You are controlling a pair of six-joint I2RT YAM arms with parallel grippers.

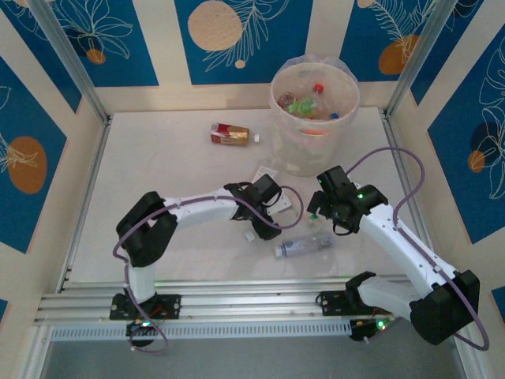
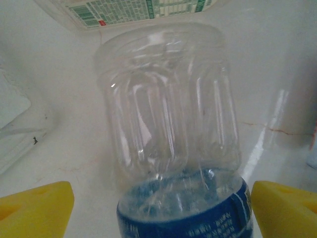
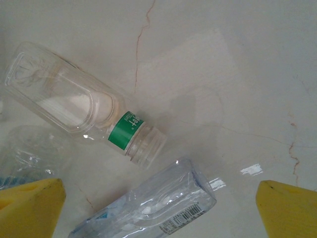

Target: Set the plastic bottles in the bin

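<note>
On white table (image 1: 173, 170), bin (image 1: 316, 148), blue-patterned walls (image 1: 118, 39)

1. I am working in a robot test cell, the kind found in a lab.
2. Aluminium posts (image 1: 67, 59) frame it, with printed blue wall panels (image 1: 276, 55) between them.
3. The left arm (image 1: 197, 209) and right arm (image 1: 394, 237) are bolted to metal rails (image 1: 237, 304) at the near edge of a white table (image 1: 173, 174).

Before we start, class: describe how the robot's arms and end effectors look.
The left arm and right arm have white links with black joint housings. A purple cable loops along each, and small green lights glow on them. The left end effector and right end effector have yellow fingers.
</note>
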